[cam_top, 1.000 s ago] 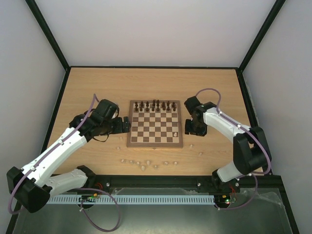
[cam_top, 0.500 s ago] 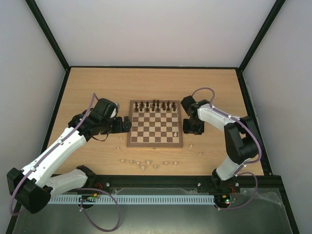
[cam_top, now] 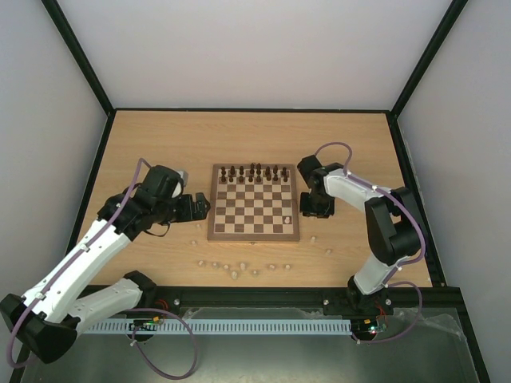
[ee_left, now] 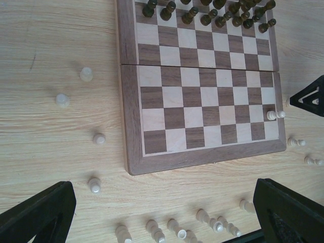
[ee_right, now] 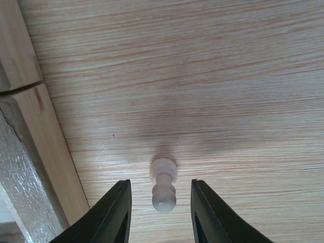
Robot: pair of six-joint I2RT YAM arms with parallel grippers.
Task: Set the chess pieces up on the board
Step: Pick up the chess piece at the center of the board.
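Your right claw point(ee_right: 160, 202) is straddling a tiny pale cream wooden pawn point(ee_right: 163, 188). One finger is sitting on each side of it, with a sliver of daylight showing both ways, so the jaws are parted and aren't gripping anything yet. The pawn is standing upright on the light-wood worktop point(cam_top: 160, 144), just off the right edge of the square chequered wooden chessboard point(cam_top: 254, 238).

I'd guess it's going to feel like nothing: featherlight, hard, smooth turned wood. It's round too, so it'll probably want to roll or squirt out if you're pinching off-centre. I'd be aiming across the fat base or the head rather than the skinny neck. Since it's already upright, you're not looking at standing it up at the square.

Your left claw point(ee_left: 162, 217) is hanging wide open and empty, off the board's left side.

There's no box or tray showing anywhere, so the board is the only thing holding anything. The dark brown chessmen point(cam_top: 254, 172) are standing along its far rows. One lone cream piece point(cam_top: 287, 219) is sitting near the front right corner, and it's standing upright in the left wrist view. The other cream pieces point(cam_top: 235, 267) are scattered on the worktop in front of the board and off its left side.
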